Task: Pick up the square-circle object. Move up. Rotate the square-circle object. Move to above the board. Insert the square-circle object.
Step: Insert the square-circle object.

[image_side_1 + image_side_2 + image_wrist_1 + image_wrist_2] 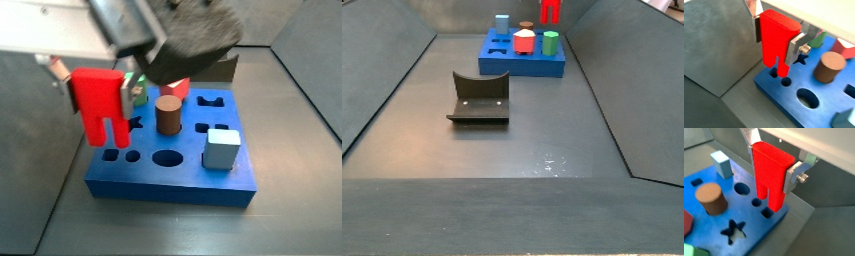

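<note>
The square-circle object (pixel 775 40) is a bright red peg, upright, square block up and two prongs down. My gripper (pixel 777 37) is shut on it, silver fingers (pixel 796 46) on both sides. It also shows in a wrist view (pixel 769 173) and in both side views (pixel 98 100) (pixel 551 11). It hangs just above the near-left corner of the blue board (pixel 174 170), prong tips over two small holes (pixel 757 203). The board shows in the wrist views (pixel 811 110) (pixel 754 220) and far off in a side view (pixel 523 62).
On the board stand a brown cylinder (pixel 168 113), a pale blue block (pixel 222 149), a short red peg (pixel 523 44) and a green piece (pixel 549 43). A star cut-out (pixel 732 232) and a round hole (pixel 166 158) are open. The fixture (pixel 478 98) stands mid-floor.
</note>
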